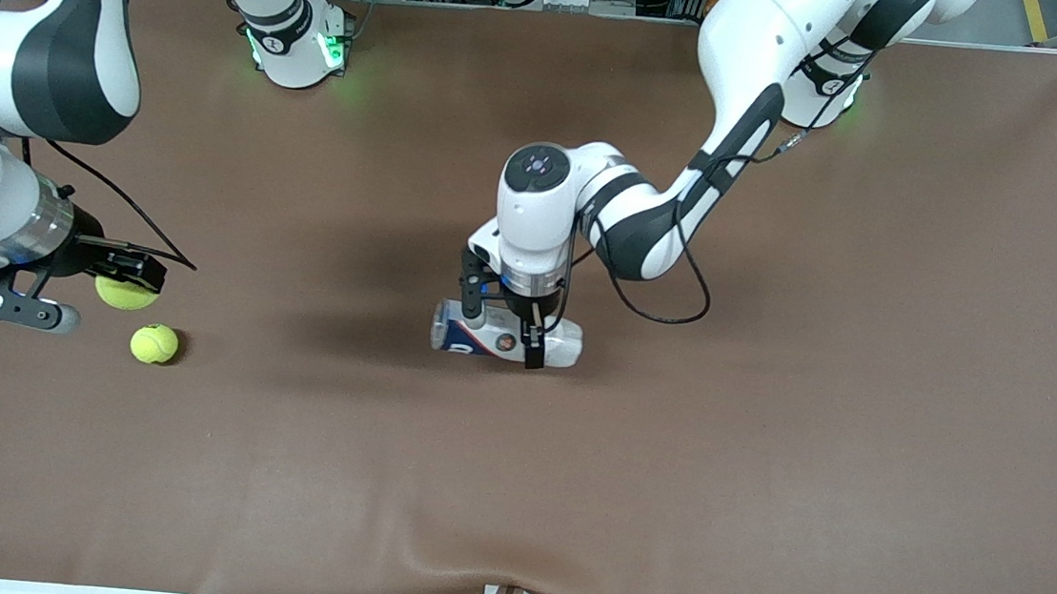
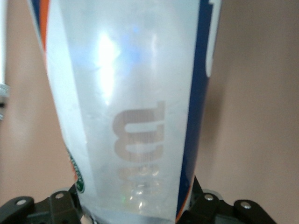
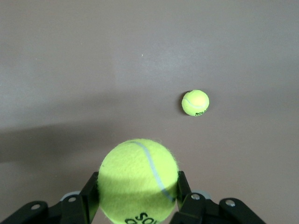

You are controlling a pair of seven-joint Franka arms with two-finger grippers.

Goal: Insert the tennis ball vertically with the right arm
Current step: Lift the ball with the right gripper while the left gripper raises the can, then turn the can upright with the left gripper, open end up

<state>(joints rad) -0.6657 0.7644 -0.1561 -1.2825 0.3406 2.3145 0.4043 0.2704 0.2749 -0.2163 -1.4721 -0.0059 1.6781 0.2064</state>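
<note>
Your right tool grips one tennis ball above the tabletop at the right arm's end; a second ball lies loose beneath. Mid-tabletop, your left tool clamps the lying Wilson ball canister, open brown surface all around. The left wrist view shows the canister's logo.
</note>
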